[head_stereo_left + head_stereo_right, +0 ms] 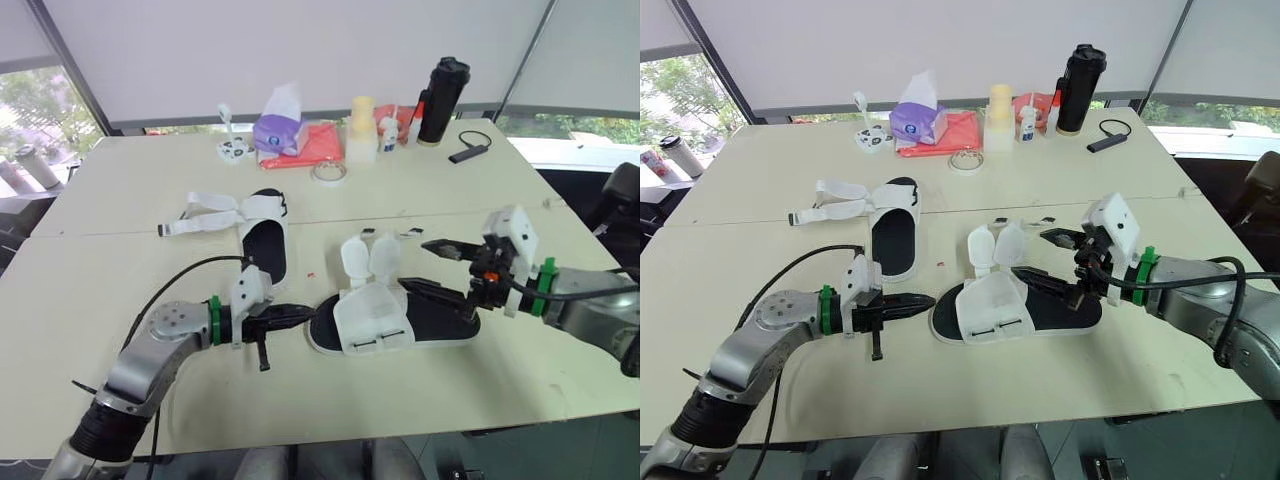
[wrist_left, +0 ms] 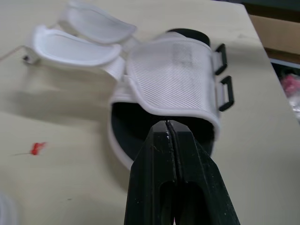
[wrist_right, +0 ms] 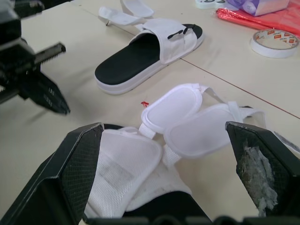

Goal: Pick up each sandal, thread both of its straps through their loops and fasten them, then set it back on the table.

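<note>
white sandal (image 1: 372,318) between left claw (image 1: 306,314), right claw (image 1: 417,265)

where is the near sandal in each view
left eye view: near sandal lies low centre.
right eye view: sandal just below centre.
left wrist view: sandal just beyond the shut left tool.
right wrist view: sandal between the fingers of the open right tool.
shared landmark: red speck beside its loose straps.
</note>
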